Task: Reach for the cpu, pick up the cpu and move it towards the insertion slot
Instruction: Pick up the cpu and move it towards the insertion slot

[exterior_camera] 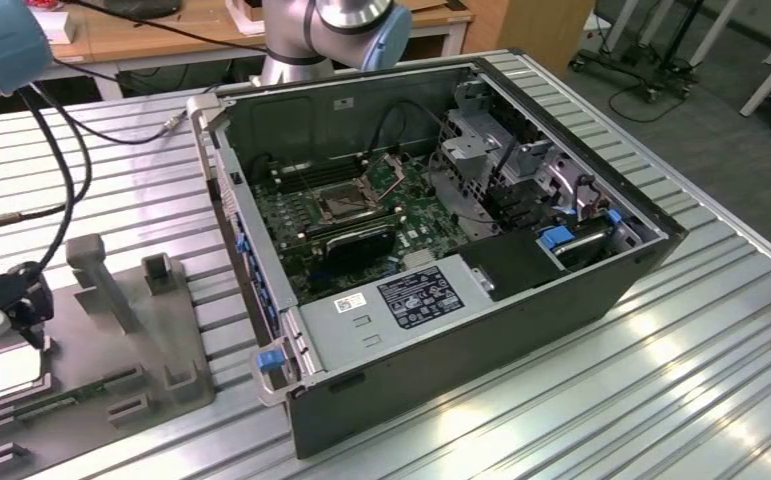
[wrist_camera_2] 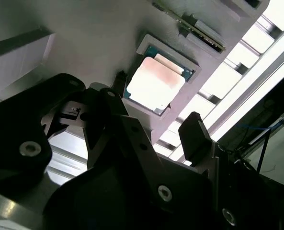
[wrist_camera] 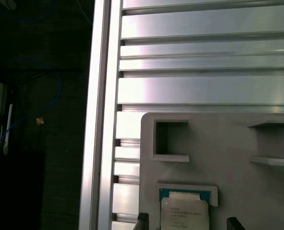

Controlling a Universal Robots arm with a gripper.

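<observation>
Gripper (exterior_camera: 22, 325) low at the exterior view's left, just above the grey fixture (exterior_camera: 158, 335) on the slatted table (exterior_camera: 625, 400). Hangs close over the cpu (exterior_camera: 14, 372) without lifting it. Insertion slot (exterior_camera: 345, 205) well apart from both, on the green motherboard (exterior_camera: 419, 225) inside the open computer case (exterior_camera: 519, 310). Green circuit strip (exterior_camera: 78, 393) on the fixture too, just beside the chip.

In the second wrist view: cpu (wrist_camera_2: 156, 82) flat in its shallow square pocket (wrist_camera_2: 142, 45), silvery top up. Fingers (wrist_camera_2: 195, 136) spread wider than the chip, one to either side, gripping nothing. Cannot tell here whether resting on the fixture or hanging just above it.

In the first wrist view: the same wide spread, two dark fingertips (wrist_camera: 232, 223) flanking the cpu (wrist_camera: 185, 211), a gap left on each side.

Likely trouble from here, by judgement: a pinch slightly off-centre, catching the pocket's raised rim instead of the chip's thin edge. Could also tip the chip in its pocket, or lose it on the lift, with so little edge to grip. Would carry any skew in the hold across to the slot, at the cost of a bad seating there. Tall case wall between fixture and slot besides: a snag for any low crossing.
</observation>
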